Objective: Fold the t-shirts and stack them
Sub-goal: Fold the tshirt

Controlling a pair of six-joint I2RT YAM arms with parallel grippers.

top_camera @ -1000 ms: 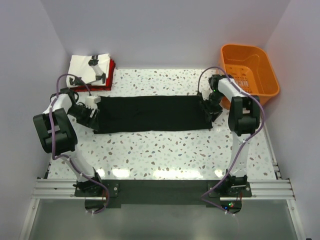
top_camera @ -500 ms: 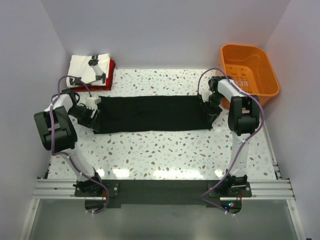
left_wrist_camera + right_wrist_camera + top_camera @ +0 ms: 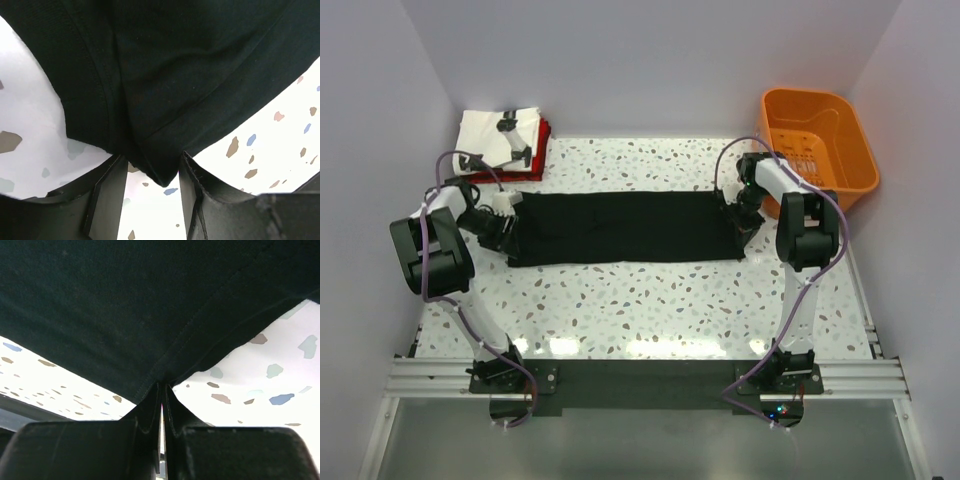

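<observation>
The large black t-shirt (image 3: 620, 228) lies as a long folded strip across the middle of the table. My left gripper (image 3: 506, 232) is at its left end. In the left wrist view it (image 3: 150, 167) is open, and a corner of the black cloth (image 3: 175, 75) hangs between the fingers (image 3: 107, 195) without being pinched. My right gripper (image 3: 736, 222) is at the strip's right end. In the right wrist view it (image 3: 161, 389) is shut on the black hem (image 3: 150, 305). The white printed t-shirt (image 3: 488, 135) lies folded on the red one (image 3: 544, 140) at the back left.
An orange plastic basket (image 3: 840, 110) stands at the back right, close behind the right arm. The folded stack sits just behind the left arm. The speckled tabletop (image 3: 640, 300) shows in front of the strip, up to the arms' base rail.
The left arm has come down slightly and partly closed its gripper at the cloth's left end. The right arm and the black strip have hardly moved.
</observation>
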